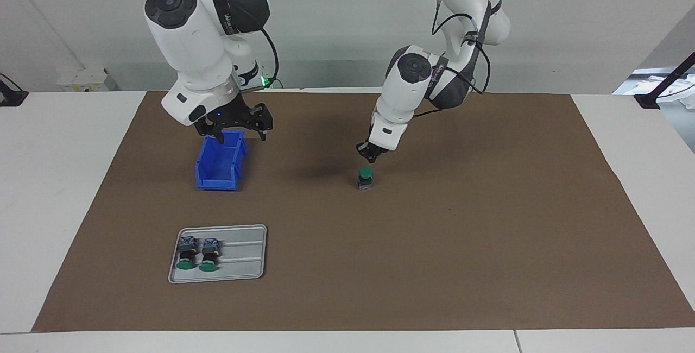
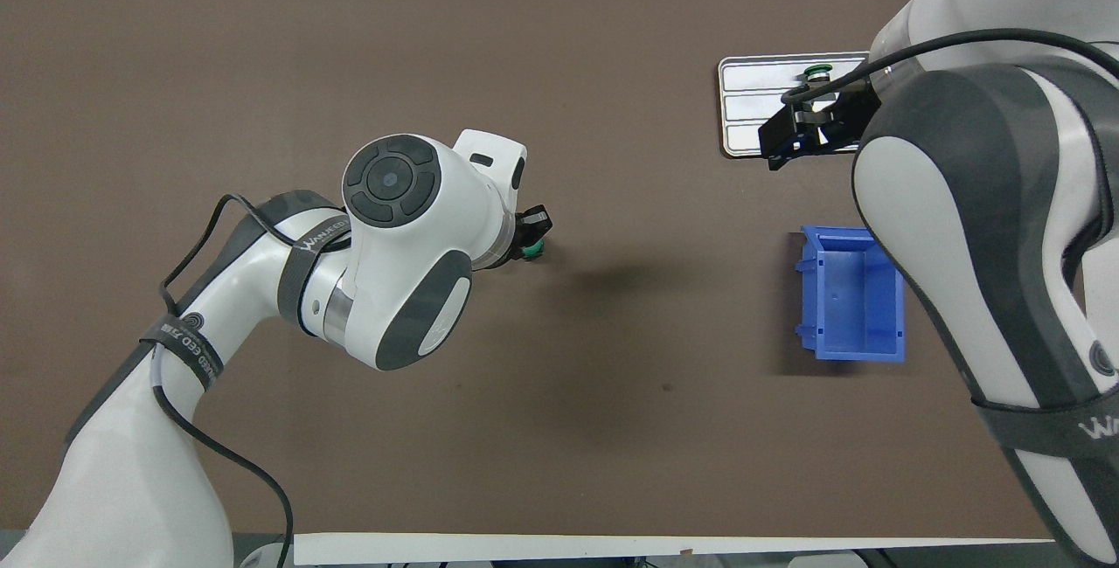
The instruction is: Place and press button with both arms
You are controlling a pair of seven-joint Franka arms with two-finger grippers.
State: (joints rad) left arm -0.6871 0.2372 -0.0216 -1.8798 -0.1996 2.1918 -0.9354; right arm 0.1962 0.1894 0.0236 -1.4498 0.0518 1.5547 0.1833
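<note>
My left arm reaches to mid-table, wrist bent steeply down, left gripper (image 1: pixel 370 153) pinched shut just above the button (image 1: pixel 365 177), not touching it. My right arm waits, its right gripper (image 1: pixel 239 125) spread wide in the air, well apart from the button.

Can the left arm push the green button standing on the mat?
Probably yes. The left gripper, shut, hangs just above the button, which stands upright with its cap up, and nothing lies between them.
</note>
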